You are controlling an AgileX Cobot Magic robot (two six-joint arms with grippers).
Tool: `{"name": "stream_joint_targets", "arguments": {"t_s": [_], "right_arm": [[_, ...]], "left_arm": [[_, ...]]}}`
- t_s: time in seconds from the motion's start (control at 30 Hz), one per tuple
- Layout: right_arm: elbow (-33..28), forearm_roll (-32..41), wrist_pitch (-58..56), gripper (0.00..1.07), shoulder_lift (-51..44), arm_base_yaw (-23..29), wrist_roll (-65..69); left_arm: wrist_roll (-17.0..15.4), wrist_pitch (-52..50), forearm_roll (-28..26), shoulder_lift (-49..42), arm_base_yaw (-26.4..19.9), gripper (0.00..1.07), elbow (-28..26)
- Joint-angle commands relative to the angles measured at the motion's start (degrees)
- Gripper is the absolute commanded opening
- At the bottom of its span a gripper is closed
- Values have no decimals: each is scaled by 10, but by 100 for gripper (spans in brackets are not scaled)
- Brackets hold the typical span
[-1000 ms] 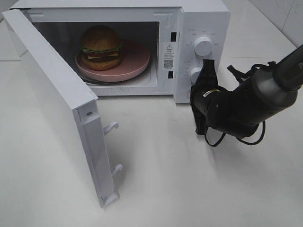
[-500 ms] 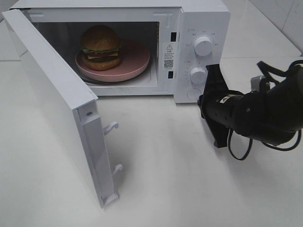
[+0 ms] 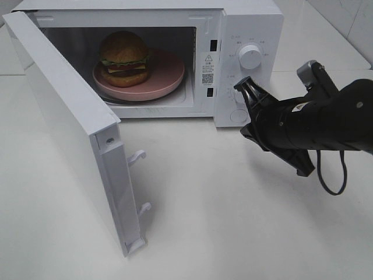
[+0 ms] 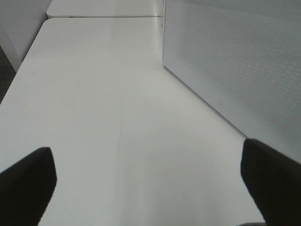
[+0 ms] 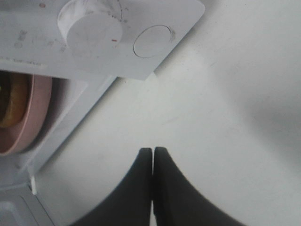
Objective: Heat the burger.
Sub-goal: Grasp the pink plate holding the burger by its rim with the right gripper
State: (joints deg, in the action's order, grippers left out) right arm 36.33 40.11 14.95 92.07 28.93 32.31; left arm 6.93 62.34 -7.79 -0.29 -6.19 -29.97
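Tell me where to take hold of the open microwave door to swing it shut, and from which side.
The door stands wide open, hinged at the far left, so its free edge gives most leverage. Probably take that edge clear of the latch hooks, coming from the outer face, which the open left gripper faces.

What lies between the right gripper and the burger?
In the exterior high view: the microwave's control panel and the rim of the pink plate, between the right gripper and the burger.

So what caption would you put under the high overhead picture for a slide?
Burger on a pink plate inside the open microwave, with the shut right pincer at its control panel.
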Motion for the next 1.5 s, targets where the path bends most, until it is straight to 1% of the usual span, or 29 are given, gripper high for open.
{"name": "stream_joint_targets", "arguments": {"t_s": [0.03,0.07,0.13,0.17,0.23,0.27,0.33,0.37,0.4,0.47,0.53,0.57,0.6,0.67,0.7,0.77,0.8,0.83,0.9,0.97,1.0,1.03,1.1,1.17,1.2,1.23,1.3,1.33,1.5], "right_arm": [[-1,-20,-78,1,-32,-23,-109],[-1,-25,-116,1,-46,-33,-154],[-1,-30,-134,1,-51,-38,-176],[0,-44,-179,2,-62,-50,-209],[0,-52,-200,2,-67,-55,-217],[3,-80,-239,2,-75,-64,-232],[7,-99,-260,2,-79,-64,-238],[23,-140,-299,2,-86,-64,-243],[23,-140,-299,2,-86,-64,-243],[57,-203,-375,2,-93,-64,-247],[70,-226,-400,2,-96,-64,-253],[98,-256,-458,2,-96,-62,-276],[98,-256,-458,2,-96,-62,-276],[136,-280,-529,3,-96,-61,-343],[136,-280,-529,3,-96,-61,-343],[162,-280,-579,3,-96,-61,-430],[162,-280,-579,3,-96,-61,-430],[178,-280,-604,4,-96,-61,-497],[185,-280,-612,4,-96,-61,-521],[201,-280,-635,4,-96,-61,-608],[201,-280,-635,4,-96,-61,-608],[207,-285,-642,5,-96,-61,-667],[209,-290,-643,5,-96,-61,-702],[213,-305,-642,6,-96,-61,-795],[213,-305,-642,6,-96,-61,-795],[213,-312,-641,6,-96,-61,-858],[213,-317,-641,7,-96,-61,-892],[213,-321,-641,8,-96,-61,-954],[213,-330,-634,14,-96,-61,-1057]], "left_arm": [[-2,-7,-5,-9,-1,100,2],[-2,-7,-5,-9,-1,100,2],[-2,-7,-5,-9,-1,100,2],[-2,-7,-5,-9,-1,100,2],[-2,-7,-5,-9,-1,100,2],[-2,-7,-5,-9,-1,100,2],[-2,-7,-5,-9,-1,100,2],[-2,-7,-5,-9,-1,100,2],[-2,-7,-5,-9,-1,100,2],[-2,-7,-5,-9,-1,100,2],[-2,-7,-5,-9,-1,100,2],[-2,-7,-5,-9,-1,100,2],[-2,-7,-5,-9,-1,100,2],[-2,-7,-5,-9,-1,100,2],[-2,-7,-5,-9,-1,100,2],[-2,-7,-5,-9,-1,100,2],[-2,-7,-5,-9,-1,100,2],[-2,-7,-5,-9,-1,100,2],[-2,-7,-5,-9,-1,100,2],[-2,-7,-5,-9,-1,100,2],[-2,-7,-5,-9,-1,100,2],[-2,-7,-5,-9,-1,100,2],[-2,-7,-5,-9,-1,100,2],[-2,-7,-5,-9,-1,100,2],[-2,-7,-5,-9,-1,100,2],[-2,-7,-5,-9,-1,100,2],[-2,-7,-5,-9,-1,100,2],[-2,-7,-5,-9,-1,100,2],[-2,-7,-5,-9,-1,100,2]]}}
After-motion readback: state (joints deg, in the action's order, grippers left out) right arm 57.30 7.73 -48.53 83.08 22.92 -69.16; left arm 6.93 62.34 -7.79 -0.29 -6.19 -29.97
